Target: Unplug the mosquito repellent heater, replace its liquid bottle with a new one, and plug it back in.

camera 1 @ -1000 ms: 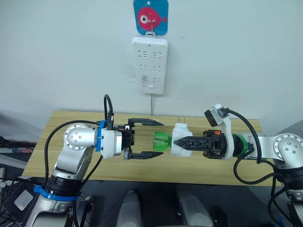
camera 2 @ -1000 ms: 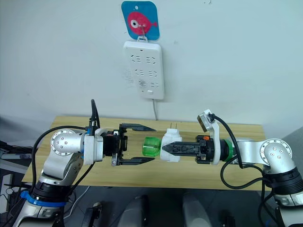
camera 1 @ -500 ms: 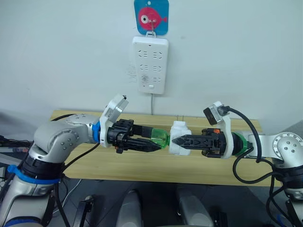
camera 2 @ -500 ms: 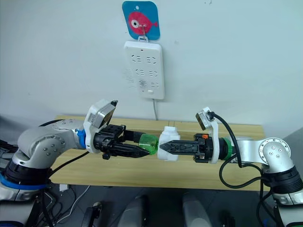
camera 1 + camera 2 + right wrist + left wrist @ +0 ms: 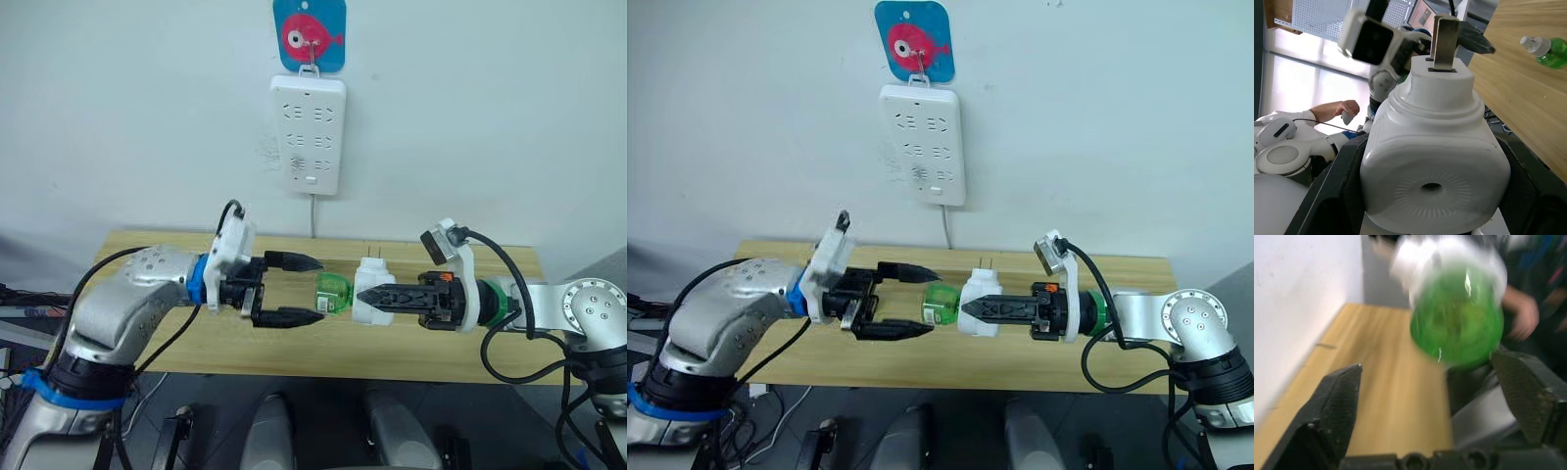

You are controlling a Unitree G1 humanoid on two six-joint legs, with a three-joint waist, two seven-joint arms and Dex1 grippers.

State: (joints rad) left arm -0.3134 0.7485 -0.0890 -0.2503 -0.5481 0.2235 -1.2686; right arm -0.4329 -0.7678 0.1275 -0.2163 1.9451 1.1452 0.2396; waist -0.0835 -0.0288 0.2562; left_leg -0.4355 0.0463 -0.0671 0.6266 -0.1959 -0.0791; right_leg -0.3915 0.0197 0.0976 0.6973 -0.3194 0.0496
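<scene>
The mosquito repellent heater [image 5: 373, 291] was unplugged and held in mid-air above the middle of the surface [image 5: 147, 338], clenched in the fingers of the right gripper [image 5: 364, 294], its prongs pointing up and its bottle end turned to the left. Its liquid bottle [image 5: 333, 294] still sat in that end, green and sticking out sideways toward the other arm. The left gripper [image 5: 304, 290] faced it from the left with its fingers released and spread, one above and one below, their tips just short of the bottle's base and not touching it as far as could be told.

The step in hand appeared to be removing the old bottle: unplugging was done, unscrewing was under way or about to resume. The next move would call for the left fingers to advance over the bottle, close firmly on its round body, and twist while the right arm held the heater steady.

The new one [image 5: 1546, 47] stood upright on the surface with its white cap on. The power strip [image 5: 308, 134] hung on the far wall, under a fish-shaped hook [image 5: 310, 34].
</scene>
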